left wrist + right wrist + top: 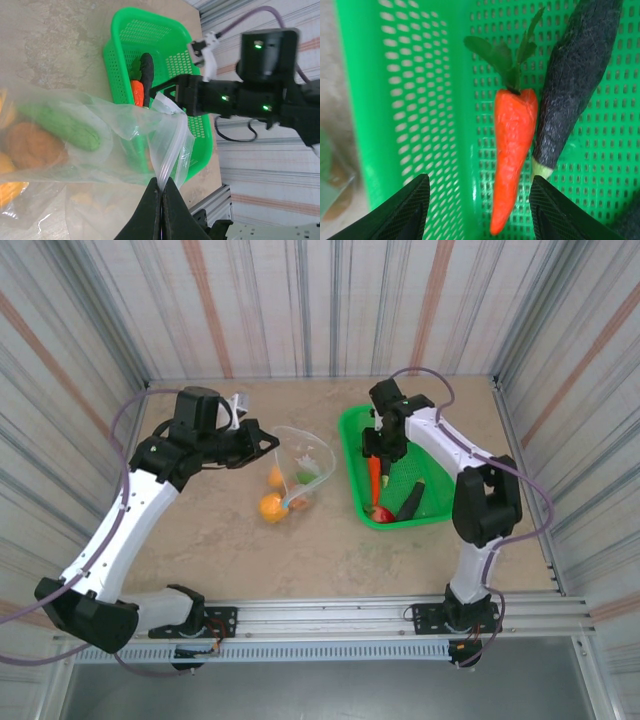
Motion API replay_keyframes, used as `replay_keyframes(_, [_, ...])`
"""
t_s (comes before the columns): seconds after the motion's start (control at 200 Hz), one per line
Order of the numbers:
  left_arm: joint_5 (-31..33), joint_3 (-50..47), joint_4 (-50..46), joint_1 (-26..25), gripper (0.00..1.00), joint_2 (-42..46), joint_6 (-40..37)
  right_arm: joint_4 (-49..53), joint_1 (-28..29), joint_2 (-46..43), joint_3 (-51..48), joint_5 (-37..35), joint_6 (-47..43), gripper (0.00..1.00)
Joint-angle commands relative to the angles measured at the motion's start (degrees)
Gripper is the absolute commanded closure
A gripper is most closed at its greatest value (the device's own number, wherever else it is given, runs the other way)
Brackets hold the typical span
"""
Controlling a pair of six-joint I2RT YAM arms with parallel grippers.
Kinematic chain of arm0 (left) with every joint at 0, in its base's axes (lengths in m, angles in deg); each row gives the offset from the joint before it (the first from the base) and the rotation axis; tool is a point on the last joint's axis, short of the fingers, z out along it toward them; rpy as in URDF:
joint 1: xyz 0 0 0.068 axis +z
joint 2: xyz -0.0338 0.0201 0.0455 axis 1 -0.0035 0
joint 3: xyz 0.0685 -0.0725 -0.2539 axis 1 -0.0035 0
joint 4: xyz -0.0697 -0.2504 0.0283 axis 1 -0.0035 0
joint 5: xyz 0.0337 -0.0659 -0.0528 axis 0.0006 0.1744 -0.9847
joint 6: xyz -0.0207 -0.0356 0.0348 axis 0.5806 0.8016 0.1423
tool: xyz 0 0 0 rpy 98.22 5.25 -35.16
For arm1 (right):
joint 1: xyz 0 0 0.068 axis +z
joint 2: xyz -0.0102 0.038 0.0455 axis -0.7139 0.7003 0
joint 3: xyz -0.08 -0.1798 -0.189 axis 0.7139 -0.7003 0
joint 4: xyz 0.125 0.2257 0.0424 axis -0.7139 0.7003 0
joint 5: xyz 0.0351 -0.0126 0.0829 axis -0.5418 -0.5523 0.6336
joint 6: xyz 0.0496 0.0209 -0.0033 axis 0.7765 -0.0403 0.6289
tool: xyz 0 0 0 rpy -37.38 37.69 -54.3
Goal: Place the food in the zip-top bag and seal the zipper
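Right wrist view: carrot lies in the green basket, tip toward the fingers, touching the eggplant on one side. Right hand hangs over it, fingers spread either side and touching neither; one finger sits above the basket wall. Bag lies on the table beside the basket with its mouth toward it, cucumber and potato inside. Left hand is pressed together, pinching the mouth's edge and holding it up. Judged step: loading, carrot pick. Next move calls for centring on the carrot, lowering clear of the wall, closing without catching the eggplant, then carrying it into the held mouth. Zipper not yet sealed.
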Motion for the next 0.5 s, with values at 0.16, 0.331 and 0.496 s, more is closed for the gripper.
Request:
replay_keyframes(0.16, [1.4, -1.48, 1.22, -0.57, 1.0, 2.92, -3.02, 4.29, -0.46, 9.21, 8.2, -3.56, -1.87, 0.45])
replay_keyframes(0.331, [2.95, -1.24, 0.73, -1.33, 1.0, 3.28, -4.13, 6.26, -0.06, 13.24, 11.56, -7.59, -3.32, 0.46])
replay_keyframes(0.496, [3.33, -1.2, 0.65, -1.45, 1.0, 2.95, -4.33, 7.16, -0.05, 15.39, 12.84, -8.3, -4.17, 0.46])
